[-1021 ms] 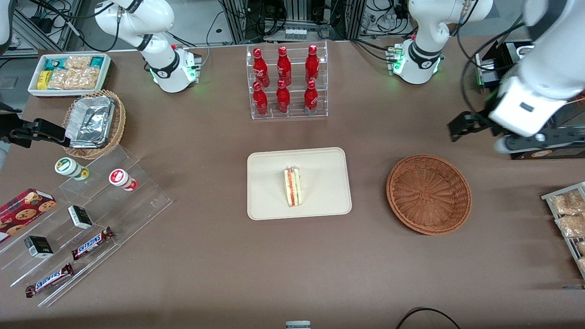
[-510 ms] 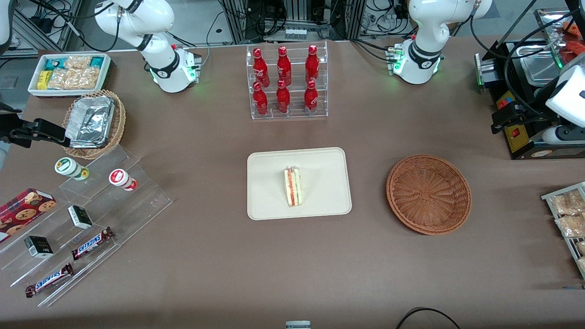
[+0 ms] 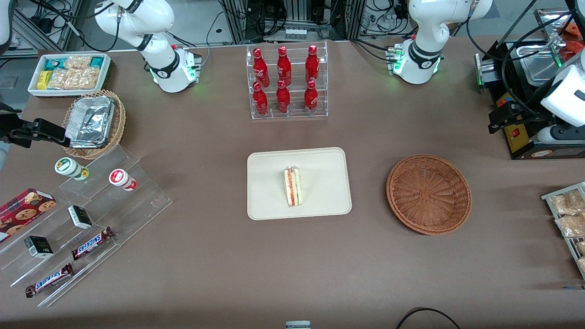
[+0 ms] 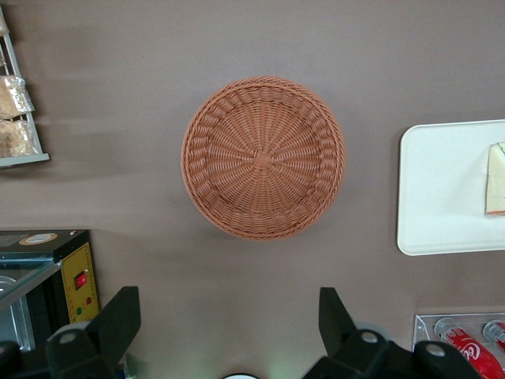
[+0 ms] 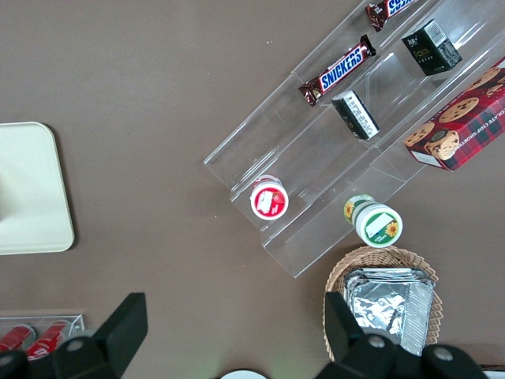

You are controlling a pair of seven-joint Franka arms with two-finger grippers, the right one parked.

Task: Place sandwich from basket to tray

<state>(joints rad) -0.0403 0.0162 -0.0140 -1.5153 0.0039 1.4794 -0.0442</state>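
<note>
Front view shows me the sandwich (image 3: 293, 186) lying on the tray (image 3: 320, 160), the basket (image 3: 428, 194) beside the tray with nothing in it, and my gripper (image 3: 498, 121) open and holding nothing, well away from the tray, so I think the job is done.

A robotics lab got up as a snack shop. White arm bases (image 3: 172, 68) bolted to a brown table (image 3: 292, 256), cables and metal racks (image 3: 297, 18) along its edge; red bottles (image 3: 284, 80) in a clear rack, Snickers bars (image 3: 91, 243) on acrylic steps (image 3: 87, 219). Working arm's hand (image 3: 502, 119) raised near the black appliance (image 3: 525, 91).
</note>
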